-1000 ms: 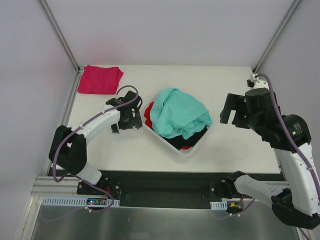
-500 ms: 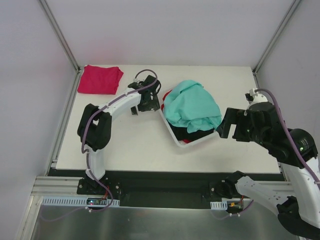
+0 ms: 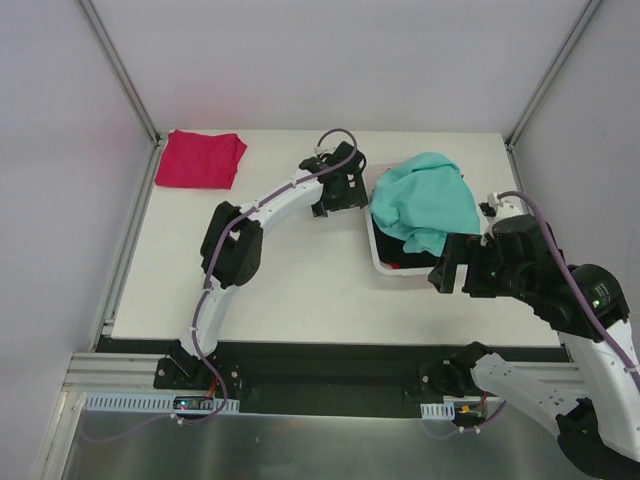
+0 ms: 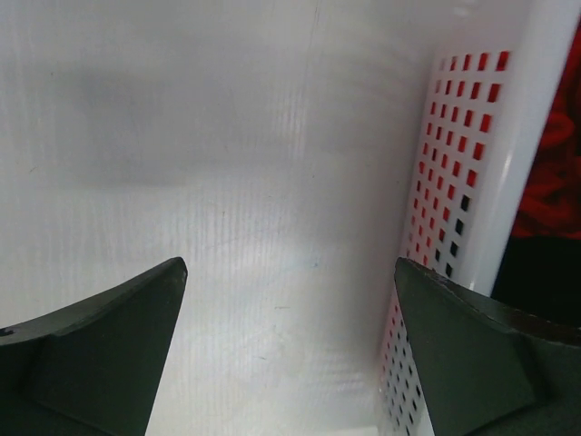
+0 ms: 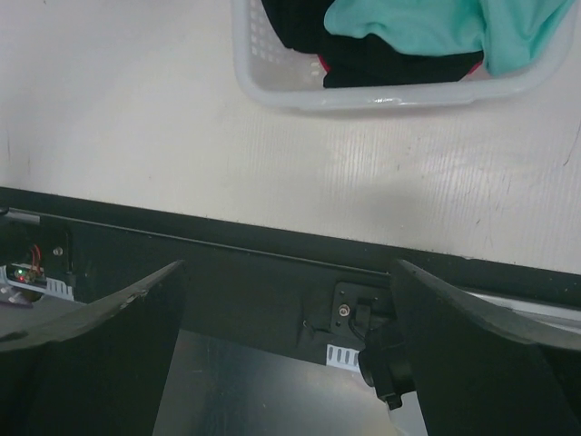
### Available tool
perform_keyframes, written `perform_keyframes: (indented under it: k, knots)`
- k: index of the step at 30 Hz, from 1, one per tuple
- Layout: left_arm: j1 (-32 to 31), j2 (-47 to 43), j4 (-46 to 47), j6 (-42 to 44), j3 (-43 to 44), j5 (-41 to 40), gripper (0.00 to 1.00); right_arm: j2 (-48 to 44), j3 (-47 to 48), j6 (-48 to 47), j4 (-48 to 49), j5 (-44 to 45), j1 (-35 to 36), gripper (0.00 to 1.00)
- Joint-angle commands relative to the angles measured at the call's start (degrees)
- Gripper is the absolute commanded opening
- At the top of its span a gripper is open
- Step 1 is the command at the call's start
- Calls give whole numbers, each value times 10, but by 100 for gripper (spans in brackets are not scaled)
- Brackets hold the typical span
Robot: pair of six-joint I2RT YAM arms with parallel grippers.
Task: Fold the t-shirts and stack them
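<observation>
A teal t-shirt [image 3: 425, 200] is heaped on top of a white perforated basket [image 3: 378, 252] at the table's right middle, over black [image 3: 410, 252] and red garments. A folded magenta-pink t-shirt [image 3: 200, 158] lies flat at the far left corner. My left gripper [image 3: 352, 192] is open, right beside the basket's left wall [image 4: 454, 182], with bare table between its fingers [image 4: 289, 263]; red cloth [image 4: 554, 154] shows through the holes. My right gripper [image 3: 447, 272] is open and empty at the basket's near right corner. In its wrist view [image 5: 286, 266] the basket [image 5: 363, 95] and teal t-shirt [image 5: 427, 23] lie ahead.
The table's dark near edge [image 5: 272, 254] and the arm mounts run just under my right gripper. Metal frame posts [image 3: 120, 70] stand at the far corners, with white walls behind. Bare tabletop [image 3: 280, 270] spreads between the pink t-shirt and the basket.
The basket with the teal t-shirt has slid to the right, with my left gripper following against its left side. My right gripper has come down toward the near edge.
</observation>
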Motion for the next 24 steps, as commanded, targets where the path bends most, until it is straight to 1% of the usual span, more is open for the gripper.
perform_keyframes:
  k: [1, 3, 4, 6, 7, 8, 9, 10, 11, 12, 13, 15, 16, 18, 21, 24]
  knots:
    - [3, -48, -3, 5, 31, 2, 99, -1, -33, -12, 7, -57, 3, 96]
    - [10, -88, -8, 42, -7, -21, 99, 7, -56, -19, 30, -95, 4, 96]
    - [16, -135, -8, 55, -23, -36, 99, 10, -63, -22, 41, -107, 7, 96]
    - [48, -185, -12, 83, -74, -40, 99, 27, -87, -34, 78, -141, 13, 96]
    - [64, -236, -14, 90, -91, -35, 99, 34, -94, -37, 91, -155, 22, 96]
    - [78, -263, -16, 104, -124, -34, 99, 45, -99, -42, 114, -166, 28, 96]
    - [105, -288, -21, 111, -139, -33, 99, 74, -100, -43, 121, -174, 37, 96]
    - [117, -334, -25, 121, -151, -33, 99, 89, -100, -44, 129, -177, 61, 96]
    - [126, -356, -31, 139, -168, -42, 99, 104, -98, -45, 145, -175, 76, 96]
    - [143, -374, -41, 147, -171, -51, 99, 140, -92, -44, 151, -162, 93, 96]
    - [148, -403, -65, 153, -172, -59, 99, 157, -79, -43, 153, -156, 122, 96]
    - [156, -419, -94, 172, -162, -92, 99, 191, -65, -44, 168, -149, 146, 96]
    - [163, -425, -120, 176, -157, -101, 99, 220, -53, -44, 174, -151, 160, 96]
    - [173, -428, -146, 180, -147, -111, 99, 243, -47, -46, 194, -156, 170, 96]
    - [210, -451, -158, 174, -175, -83, 99, 288, -43, -51, 222, -158, 175, 96]
    - [229, -481, -158, 179, -204, -81, 99, 337, -43, -61, 242, -165, 176, 96]
